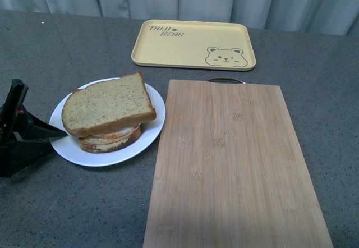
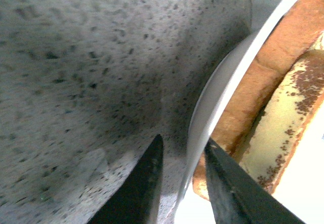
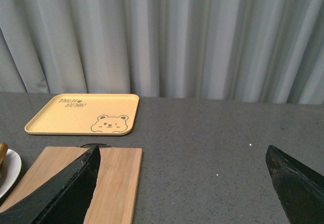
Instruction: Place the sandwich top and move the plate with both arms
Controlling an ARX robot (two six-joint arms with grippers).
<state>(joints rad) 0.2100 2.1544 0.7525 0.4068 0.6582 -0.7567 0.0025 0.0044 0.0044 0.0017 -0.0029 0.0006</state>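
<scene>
Sandwich top point(image 1: 106, 103) is on the plate point(image 1: 154, 129); moving remains. Our left gripper point(image 2: 184, 139) straddles the plate's rim unclamped; right gripper point(image 3: 182, 148) spread, well away.

The sandwich top point(image 1: 106, 103) lies on the plate point(image 1: 154, 125) (left of the board point(image 1: 235, 164)), tray point(image 1: 185, 46) behind.

My sandwich top point(image 1: 106, 103) is tan-brown, speckled, darker at the crust; the plate point(image 1: 73, 147) plain white. Upper centre, the tray point(image 1: 185, 43) is yellow with a bear drawing. The board point(image 1: 235, 164) is pale wood-grain, the surface point(image 1: 56, 40) speckled grey, my left hand point(image 2: 184, 140) black.
</scene>
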